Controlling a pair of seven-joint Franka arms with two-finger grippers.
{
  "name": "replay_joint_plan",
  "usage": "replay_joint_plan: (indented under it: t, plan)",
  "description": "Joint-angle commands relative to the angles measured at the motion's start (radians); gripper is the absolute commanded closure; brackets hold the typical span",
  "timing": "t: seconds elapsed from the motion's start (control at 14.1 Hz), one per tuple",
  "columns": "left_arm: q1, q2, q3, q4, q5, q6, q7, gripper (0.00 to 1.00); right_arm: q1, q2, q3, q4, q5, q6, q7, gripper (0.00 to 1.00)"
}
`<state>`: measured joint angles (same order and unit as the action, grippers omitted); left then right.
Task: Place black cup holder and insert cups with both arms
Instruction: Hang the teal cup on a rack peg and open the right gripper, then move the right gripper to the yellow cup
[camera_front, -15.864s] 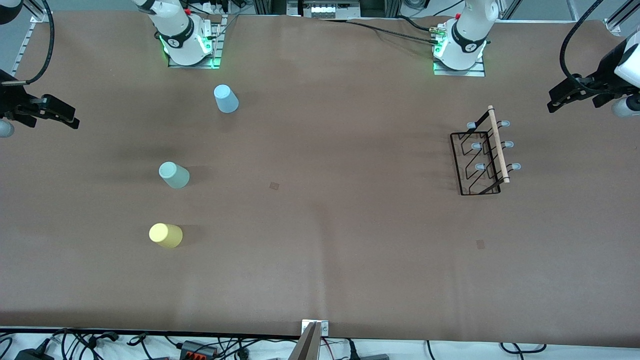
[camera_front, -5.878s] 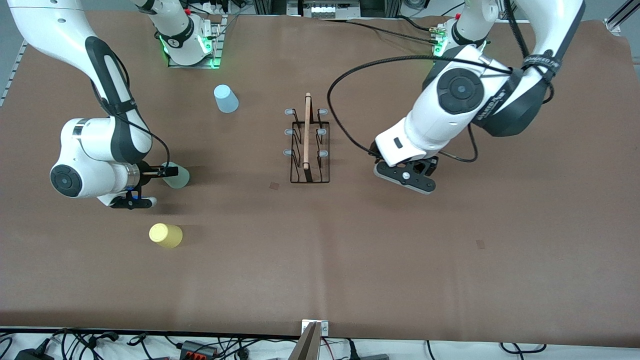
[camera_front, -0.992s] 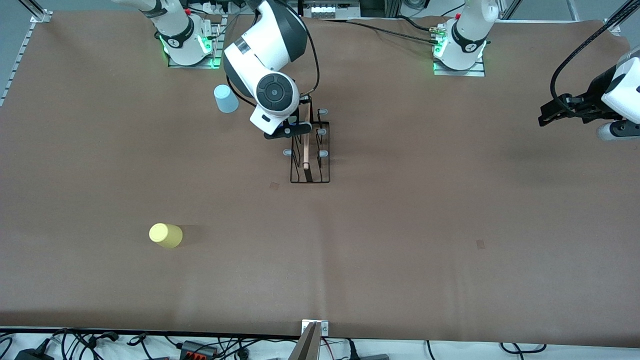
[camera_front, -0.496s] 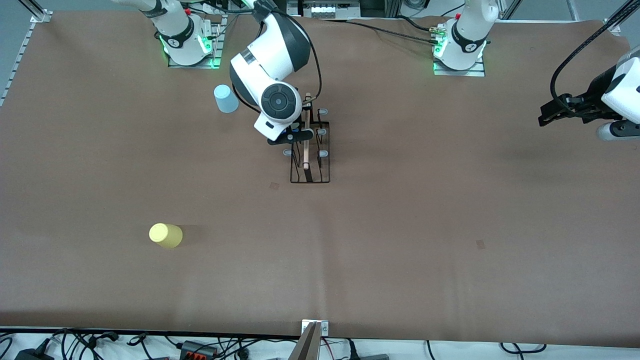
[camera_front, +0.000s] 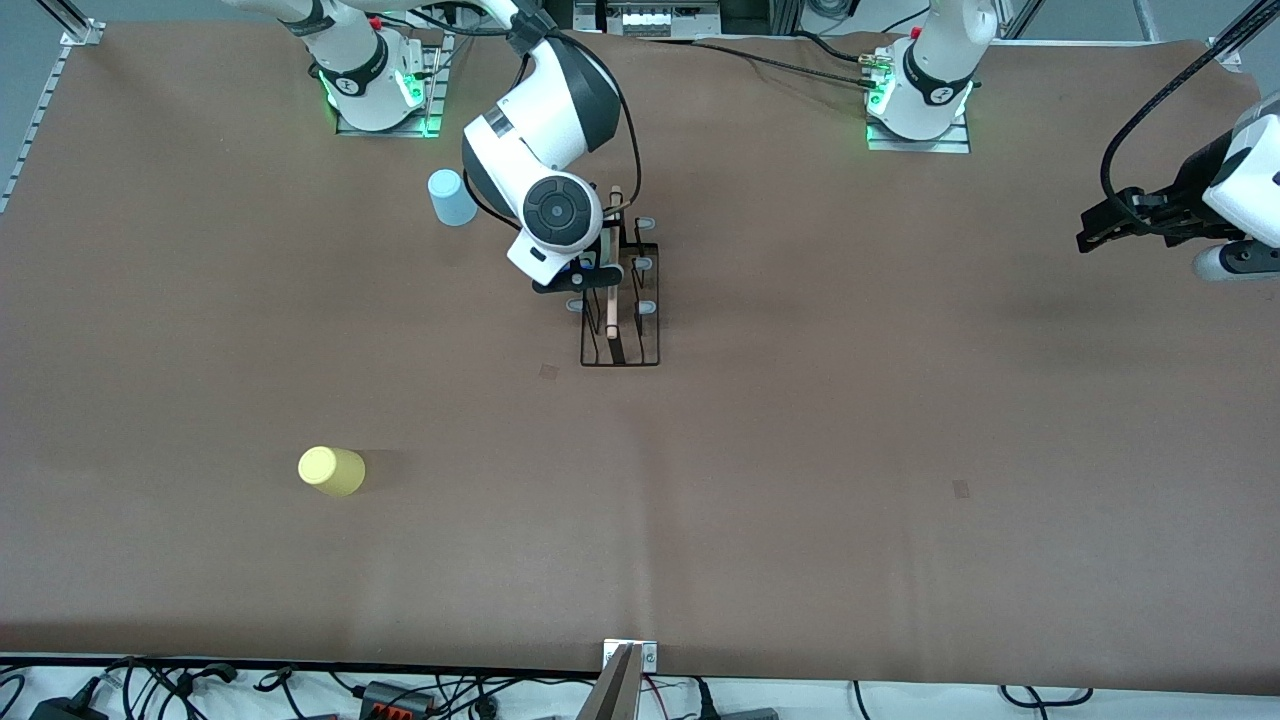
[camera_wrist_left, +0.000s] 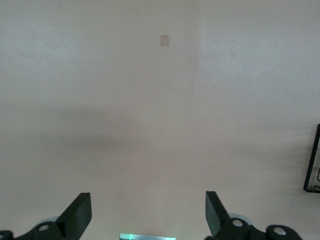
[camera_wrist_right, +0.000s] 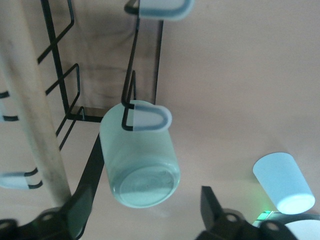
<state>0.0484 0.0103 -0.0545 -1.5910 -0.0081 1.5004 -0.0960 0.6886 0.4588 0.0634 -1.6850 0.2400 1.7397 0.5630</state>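
A brown-covered tabletop (camera_front: 800, 450) filled the scene, with cables trailing along the edge nearest the front camera. The black cup holder (camera_front: 620, 300) stood upright near the middle, somewhat toward the right arm's end. The right pincer (camera_wrist_right: 142, 215) hung at its side, fingers spread wide with the mint green cup (camera_wrist_right: 141, 157) between them but apparently not squeezed. In the right wrist view the cup sat beside a grey-blue-tipped peg (camera_wrist_right: 146, 117) whose wire loop overlapped its wall; whether the peg was truly inside the cup could not be told.

The light blue cup (camera_front: 452, 197) stood upside down on the tabletop beside the right arm, farther from the front camera than the holder. The yellow cup (camera_front: 331, 470) also stood upside down, well apart and nearer the front camera. The left pincer (camera_front: 1110, 225) waited over the left arm's end of the tabletop, its fingers (camera_wrist_left: 80, 215) fully apart and empty.

The step in hand looked like letting go of the mint cup — one cup of three. To do it well, the right pincer should back straight away along its own approach line, keeping both fingers clear of the cup's wall and of the wooden rod handle (camera_wrist_right: 32, 110). A sideways brush could tip the light wire rack or knock the cup off its peg.
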Motion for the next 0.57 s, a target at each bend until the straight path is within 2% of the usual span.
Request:
replay_joint_plan:
  t: [0.0,0.28,0.42,0.5]
  plan:
    - [-0.001,-0.012,-0.002,0.003,0.002,-0.016,-0.008,0.00,0.006,-0.037,-0.014,0.011,0.018,-0.006,0.049,0.00]
    - [-0.001,-0.012,-0.002,0.003,0.002,-0.016,-0.008,0.00,-0.053,-0.060,-0.048,0.124,0.007,-0.116,0.049,0.00]
    - [-0.001,-0.010,-0.002,0.005,0.002,-0.016,-0.008,0.00,-0.121,-0.057,-0.076,0.195,-0.034,-0.146,0.046,0.00]
    - [-0.001,-0.012,-0.002,0.005,0.002,-0.016,-0.007,0.00,-0.148,-0.052,-0.094,0.196,-0.074,-0.135,0.043,0.00]
